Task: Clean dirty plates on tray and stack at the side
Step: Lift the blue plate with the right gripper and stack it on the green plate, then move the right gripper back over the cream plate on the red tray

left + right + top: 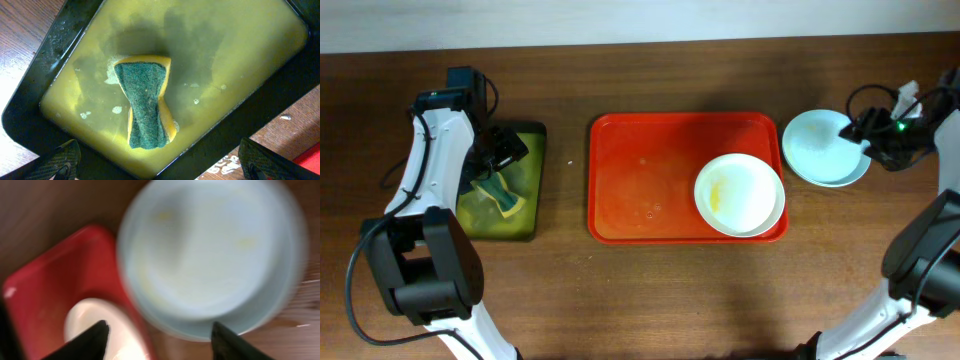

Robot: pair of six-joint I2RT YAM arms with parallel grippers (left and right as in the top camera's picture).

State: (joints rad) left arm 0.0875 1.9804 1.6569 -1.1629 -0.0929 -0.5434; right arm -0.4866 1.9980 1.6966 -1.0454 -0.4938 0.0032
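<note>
The red tray point(630, 180) lies mid-table. A creamy white plate point(740, 195) with a yellow smear sits in its right part. A pale mint-blue plate point(823, 148) rests on the table just right of the tray. The right wrist view shows it blurred point(210, 250), with the tray point(55, 290) and white plate point(117, 330) at lower left. My right gripper point(868, 135) is open and empty point(160, 340) at the blue plate's right edge. My left gripper point(500, 150) is open and empty point(160, 167) above the sponge.
A smaller black tray point(535, 180) of yellow-green liquid stands at the left. A yellow sponge with a green scouring face point(145, 107) lies in the liquid. The red tray's left half is bare and wet. Bare wooden table lies in front.
</note>
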